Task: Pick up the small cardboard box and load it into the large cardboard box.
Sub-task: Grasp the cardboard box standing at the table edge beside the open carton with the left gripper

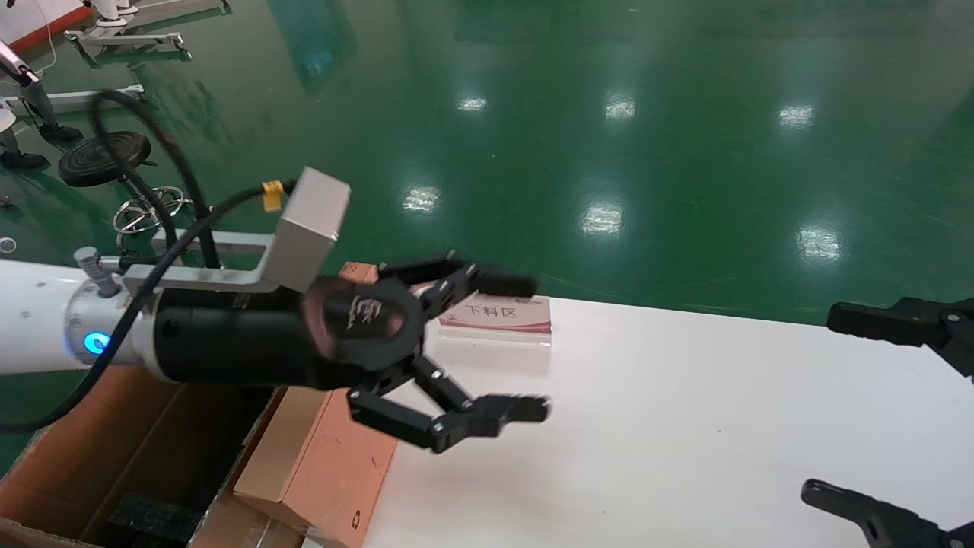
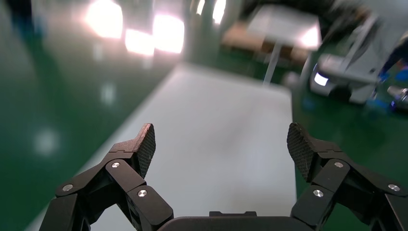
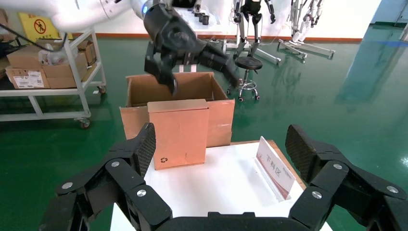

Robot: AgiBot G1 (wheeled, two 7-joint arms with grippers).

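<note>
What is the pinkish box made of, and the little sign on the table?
The small cardboard box looks like matte cardboard: dull pinkish-brown faces, paler tan edges, a recycling mark near one corner. The sign seems to be a printed card in clear plastic, maybe acrylic, judging by its see-through base.

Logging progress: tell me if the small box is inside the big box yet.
Not inside. The small box leans at the table edge against the big box's outer flap; the open left gripper hovers above, empty.

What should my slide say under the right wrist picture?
Open left gripper above the small cardboard box leaning at the table edge.
</note>
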